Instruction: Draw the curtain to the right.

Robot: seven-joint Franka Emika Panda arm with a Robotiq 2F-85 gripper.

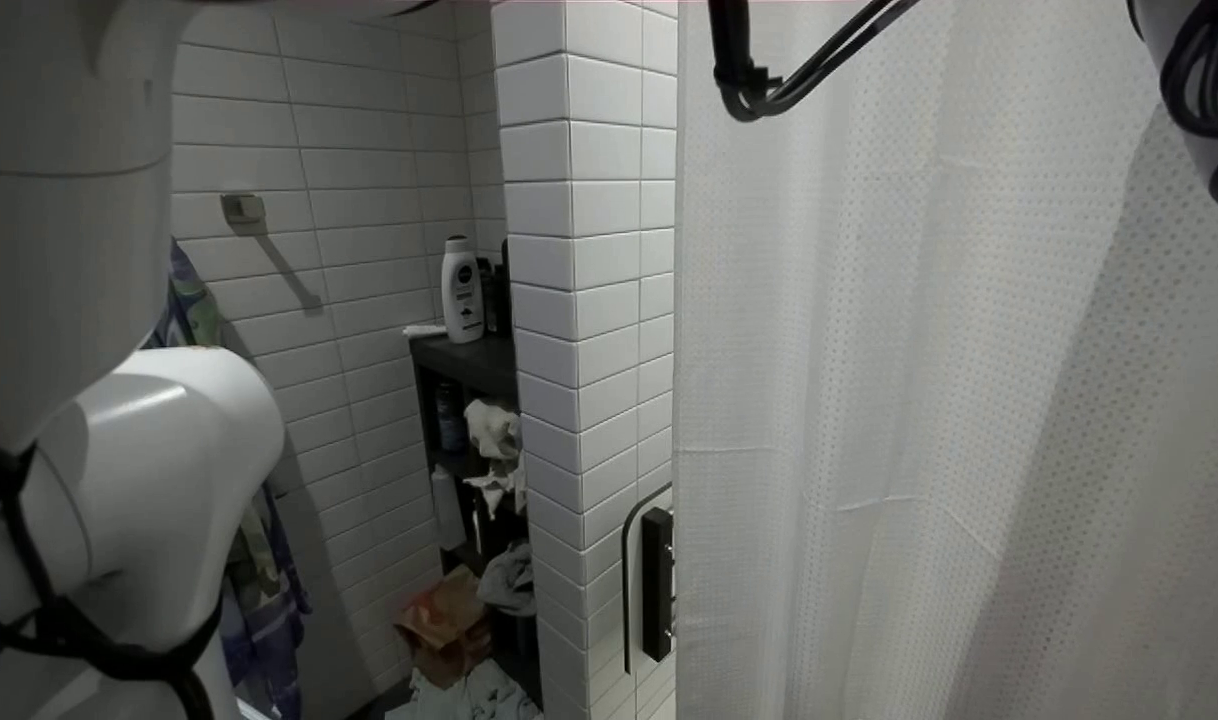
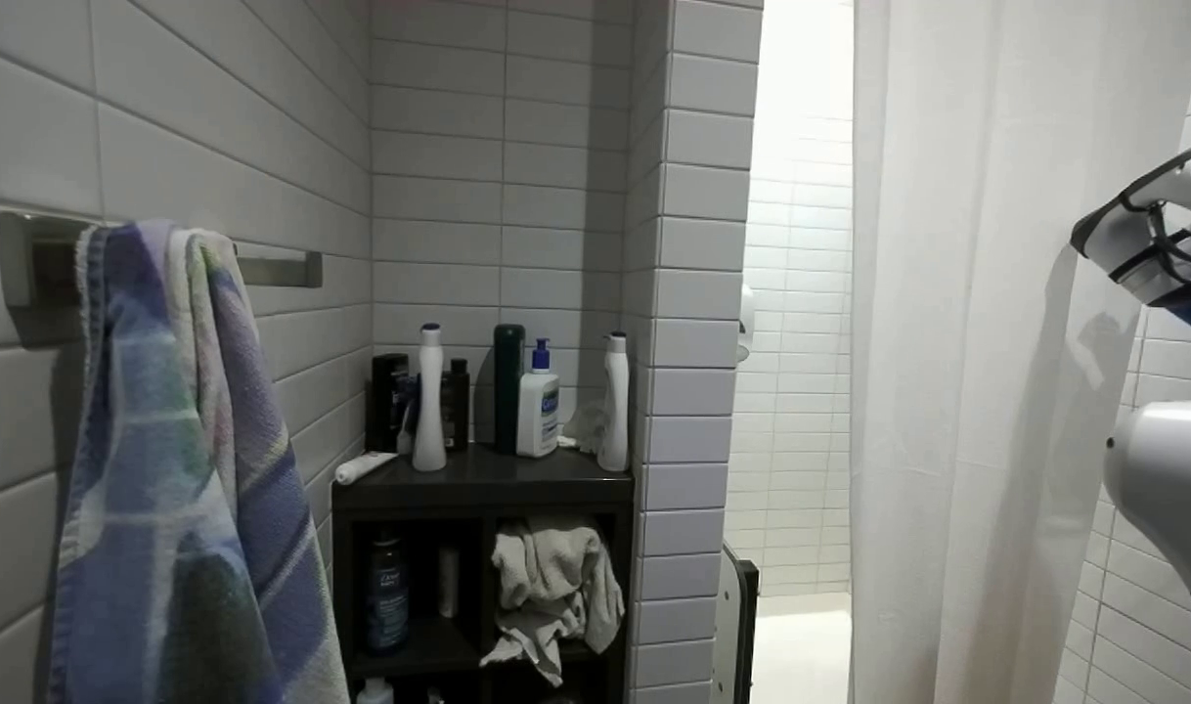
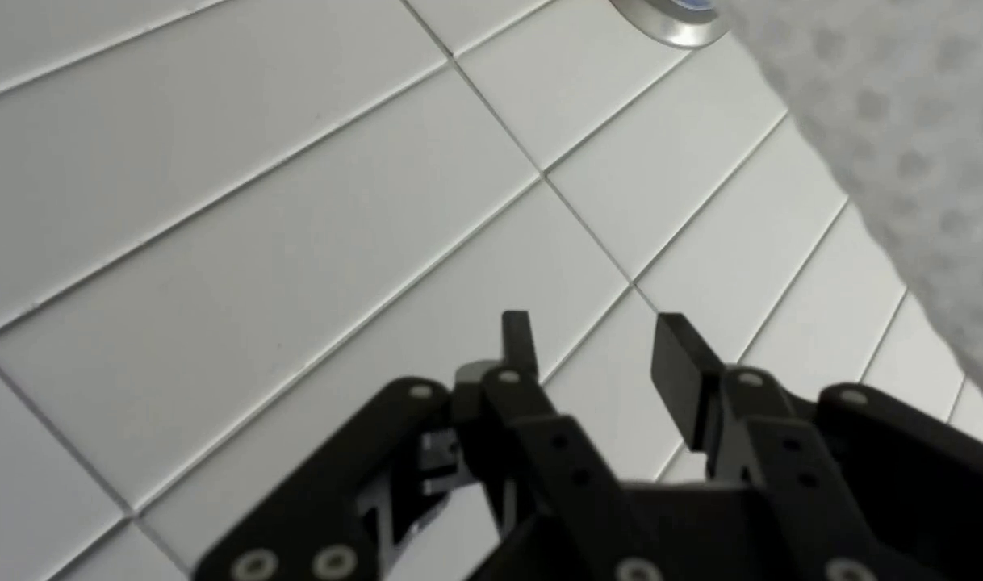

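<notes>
The white curtain hangs in vertical folds on the right side of both exterior views [image 1: 869, 350] [image 2: 948, 372]. In an exterior view its free edge stands apart from the tiled column, with a bright gap between them. In the wrist view the dotted edge of the curtain [image 3: 927, 161] crosses the upper right corner, beside and beyond the fingers, not between them. My gripper [image 3: 593, 339] is open and empty, and faces a white tiled wall. Its fingers are out of view in one exterior view, where only parts of the arm show; in the other they are at the far right edge.
A white tiled column [image 1: 609, 300] stands left of the curtain. A dark handle or bracket [image 1: 657, 585] sits low beside it. A black shelf [image 2: 478, 494] holds bottles and cloths. A towel [image 2: 165, 469] hangs at left. A round metal fixture [image 3: 677, 24] is on the wall.
</notes>
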